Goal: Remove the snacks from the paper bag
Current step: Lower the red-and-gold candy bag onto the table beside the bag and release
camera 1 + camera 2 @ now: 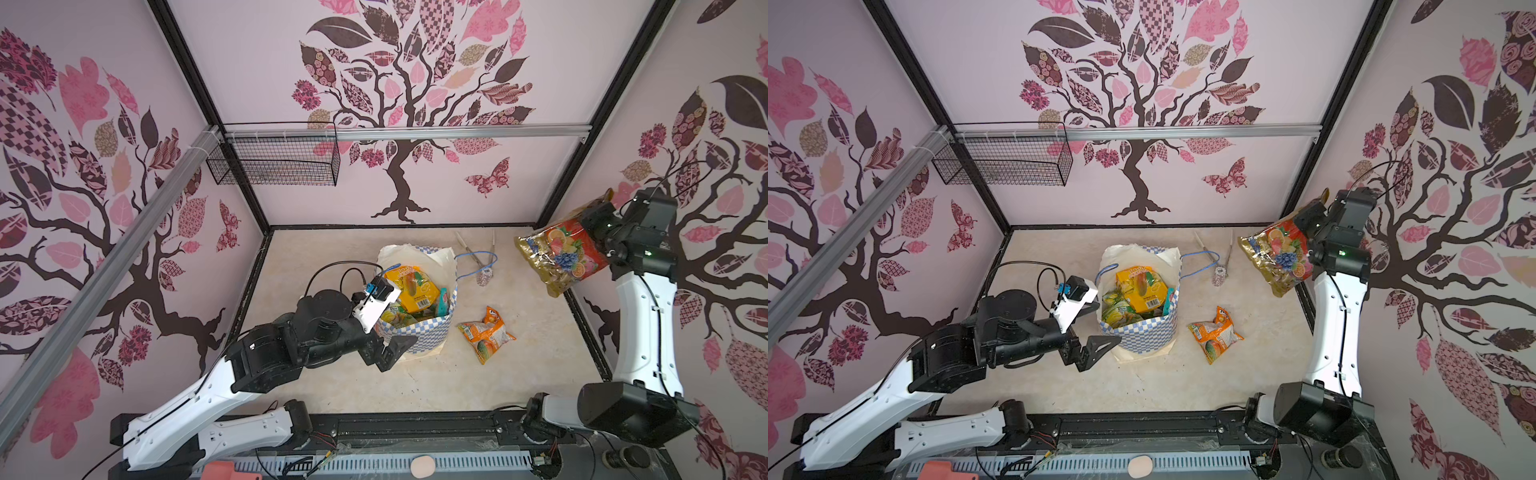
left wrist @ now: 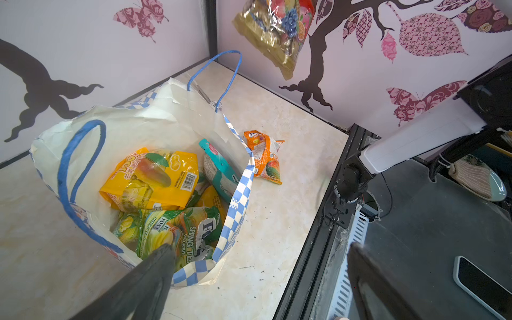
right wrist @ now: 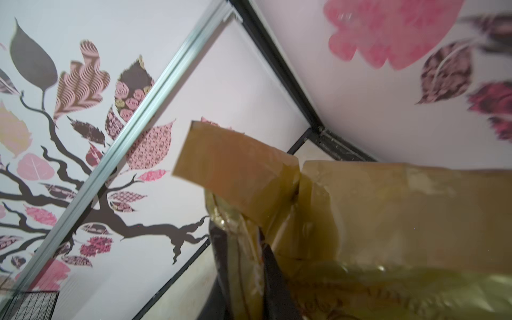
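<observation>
The right gripper (image 1: 592,219), clamped on the top edge of the red fruit packet (image 1: 561,255), holds it in the air well right of the paper bag (image 1: 419,336). It would best lower the packet onto the table (image 1: 374,386), beyond the orange packet (image 1: 486,332) beside the bag, before releasing. The left gripper (image 1: 392,351), wide open and empty, hovers at the bag's near corner, and more snacks (image 2: 155,177) lie inside the bag.

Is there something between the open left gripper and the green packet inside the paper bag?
Yes. The left gripper is outside the paper bag, by its near corner, so the bag's checkered wall lies between it and the green packet. From above, the bag's mouth is open and the packet lies mostly uncovered.
</observation>
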Robot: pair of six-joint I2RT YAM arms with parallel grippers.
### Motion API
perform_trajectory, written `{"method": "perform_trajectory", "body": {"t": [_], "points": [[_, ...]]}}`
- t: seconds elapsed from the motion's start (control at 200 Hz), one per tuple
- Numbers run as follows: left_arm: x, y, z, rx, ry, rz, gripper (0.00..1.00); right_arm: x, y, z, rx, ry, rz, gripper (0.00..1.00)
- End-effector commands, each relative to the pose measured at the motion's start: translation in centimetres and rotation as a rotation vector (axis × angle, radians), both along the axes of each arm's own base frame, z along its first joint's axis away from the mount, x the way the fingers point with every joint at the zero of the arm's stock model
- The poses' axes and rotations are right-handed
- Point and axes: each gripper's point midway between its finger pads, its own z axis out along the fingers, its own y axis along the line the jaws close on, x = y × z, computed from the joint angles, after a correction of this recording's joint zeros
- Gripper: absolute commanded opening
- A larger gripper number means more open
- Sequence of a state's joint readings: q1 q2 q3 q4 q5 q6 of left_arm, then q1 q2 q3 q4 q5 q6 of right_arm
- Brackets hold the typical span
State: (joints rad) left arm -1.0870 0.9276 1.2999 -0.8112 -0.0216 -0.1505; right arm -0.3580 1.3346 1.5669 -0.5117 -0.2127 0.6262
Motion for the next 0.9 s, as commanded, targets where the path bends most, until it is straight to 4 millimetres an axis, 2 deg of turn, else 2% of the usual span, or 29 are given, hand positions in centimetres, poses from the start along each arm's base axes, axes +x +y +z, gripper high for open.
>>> {"method": "perform_trajectory", "body": {"t": [0.0, 0.15, 0.31, 0.425, 0.63, 0.745, 0.895], "points": [[0.2, 0.3, 1.3, -0.015, -0.031, 0.010, 0.99, 0.9, 4.1, 2.8, 0.071, -0.155, 0.212, 0.00], [0.3, 0.1, 1.1, -0.017, -0.025, 0.013, 0.99, 1.8, 7.3, -1.5, 0.092, -0.061, 0.336, 0.00], [0.5, -0.3, 1.1, -0.016, -0.018, 0.016, 0.99, 2.1, 11.8, -5.3, 0.089, 0.019, 0.443, 0.00], [0.5, -0.3, 1.3, -0.023, -0.013, 0.020, 0.98, 2.2, 13.9, -8.0, 0.118, 0.060, 0.501, 0.00], [0.5, 0.2, 1.0, -0.034, 0.001, 0.038, 0.99, 2.1, 18.6, -10.5, 0.140, 0.087, 0.663, 0.00], [0.5, 0.2, 1.0, -0.035, 0.005, 0.043, 0.99, 1.9, 21.3, -11.0, 0.144, 0.095, 0.756, 0.00], [0.7, 0.3, 1.2, -0.040, -0.001, 0.054, 0.99, 2.1, 23.7, -11.8, 0.186, 0.099, 0.813, 0.00]]}}
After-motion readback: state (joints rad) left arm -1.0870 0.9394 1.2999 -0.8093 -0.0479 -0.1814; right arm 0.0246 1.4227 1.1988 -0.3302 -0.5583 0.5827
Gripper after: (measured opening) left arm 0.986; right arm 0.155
